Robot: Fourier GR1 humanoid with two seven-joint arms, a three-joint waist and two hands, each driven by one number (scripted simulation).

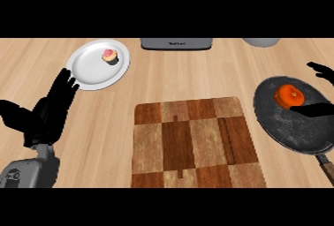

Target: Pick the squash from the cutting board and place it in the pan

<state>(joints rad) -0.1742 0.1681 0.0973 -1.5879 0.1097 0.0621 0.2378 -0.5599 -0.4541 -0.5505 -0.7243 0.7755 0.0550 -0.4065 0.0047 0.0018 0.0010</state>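
The orange squash [289,95] lies inside the dark pan [287,130] at the right, in its upper part. My right hand [315,109] comes in from the right edge. Its thumb lies across the pan just below and right of the squash, and its fingers [321,70] spread above the pan's far rim, not curled round the squash. The checkered wooden cutting board [195,141] in the middle has nothing on it. My left hand [49,112] rests open at the left, fingers pointing up, well away from board and pan.
A white plate [88,73] with a small cupcake [110,56] sits at the back left. A grey appliance [176,43] and a grey bowl [261,42] stand along the back edge. The pan's handle [326,167] points toward the lower right.
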